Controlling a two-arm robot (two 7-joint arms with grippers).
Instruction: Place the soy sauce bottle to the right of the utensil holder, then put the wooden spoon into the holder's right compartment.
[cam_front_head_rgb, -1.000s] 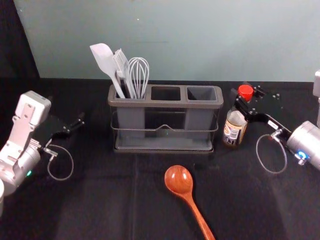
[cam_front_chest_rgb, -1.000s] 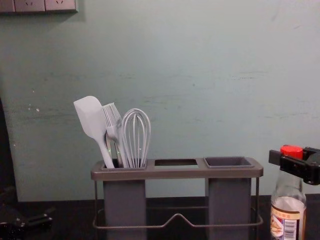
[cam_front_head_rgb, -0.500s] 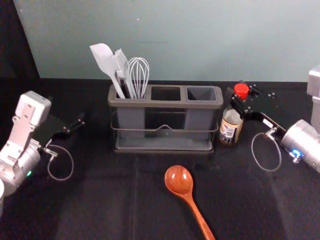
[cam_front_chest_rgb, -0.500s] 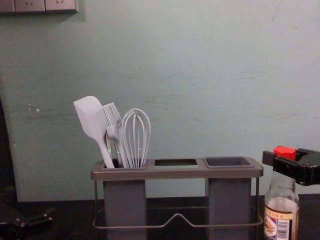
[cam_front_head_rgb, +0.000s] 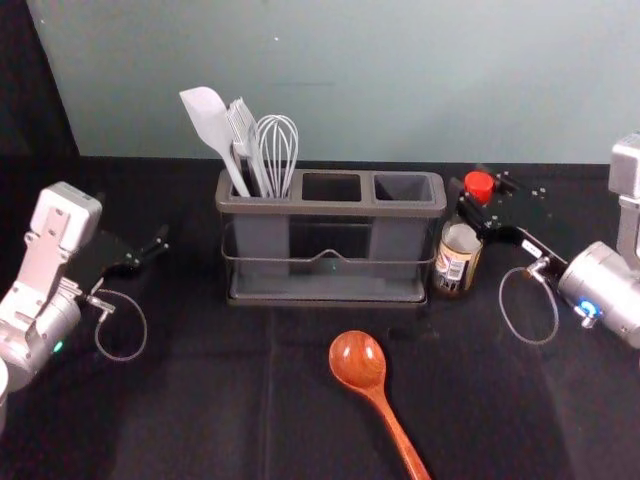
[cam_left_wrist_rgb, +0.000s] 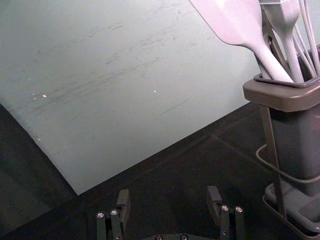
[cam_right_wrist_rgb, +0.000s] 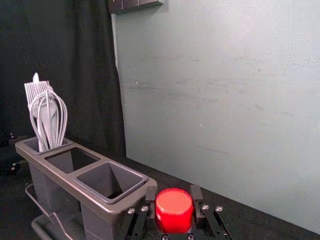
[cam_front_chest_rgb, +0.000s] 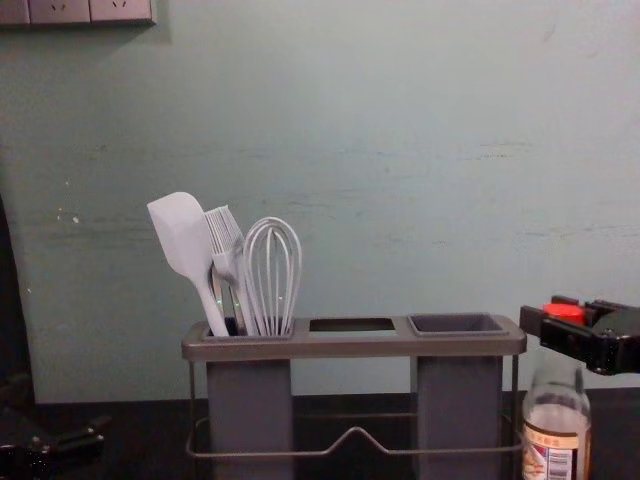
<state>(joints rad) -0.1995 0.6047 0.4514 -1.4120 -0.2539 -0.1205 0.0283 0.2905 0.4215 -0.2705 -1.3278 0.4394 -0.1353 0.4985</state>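
- Left to do: lift the wooden spoon (cam_front_head_rgb: 357, 360), lying untouched toward the near edge of the table (cam_front_head_rgb: 200, 420), seen from above in the head view with bowl toward the utensil holder (cam_front_head_rgb: 330, 209).
- Idle over the table's left side: left gripper (cam_left_wrist_rgb: 168, 191), with fingers well apart in the left wrist view.
- Nearly done, by the look of it: placing the soy sauce bottle (cam_front_head_rgb: 453, 262), roughly upright just beside the holder's right end. Cannot tell whether resting fully on the table.
- Clamped on the red cap (cam_right_wrist_rgb: 174, 210): right gripper (cam_right_wrist_rgb: 174, 192), seen along its fingers in the right wrist view, side-on above the label (cam_front_chest_rgb: 552, 455) in the chest view.
- At the holder's right end: right compartment (cam_right_wrist_rgb: 110, 182), empty inside in the right wrist view.
- In the left compartment: spatula (cam_front_chest_rgb: 178, 235), brush (cam_front_chest_rgb: 224, 240), whisk (cam_front_chest_rgb: 272, 270).
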